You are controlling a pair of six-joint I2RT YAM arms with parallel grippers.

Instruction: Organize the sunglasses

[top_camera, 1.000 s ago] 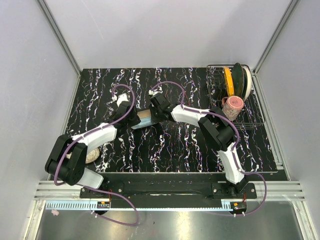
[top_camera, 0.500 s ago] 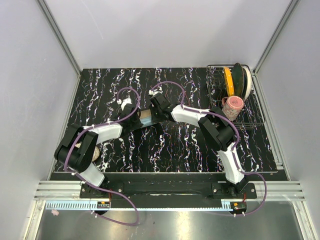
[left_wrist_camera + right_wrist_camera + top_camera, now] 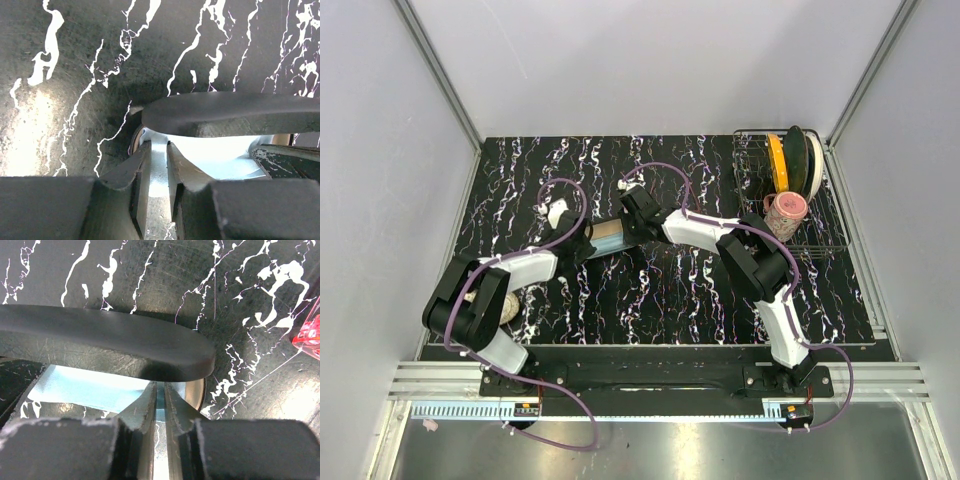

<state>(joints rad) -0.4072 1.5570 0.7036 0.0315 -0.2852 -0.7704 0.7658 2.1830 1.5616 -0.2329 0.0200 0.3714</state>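
Two arms meet at the middle of the black marbled surface, both working low under the raised lid of the black case. The right hand has its fingers pressed tight together, with a thin edge of the light blue cloth pinched between them. That is a firm grip on the cloth, right beneath the lid's rounded end.

Over on the other side, the left hand comes in from the opposite end of the case. Its fingers sit close with a narrow gap, and pale cloth shows in that gap. Whether it is actually clamped there, I cannot tell.

And the sunglasses? Only a red translucent corner peeks in at the right edge of the right wrist view, lying on the surface, apart from the case and outside both hands. From the top view I cannot pick them out.
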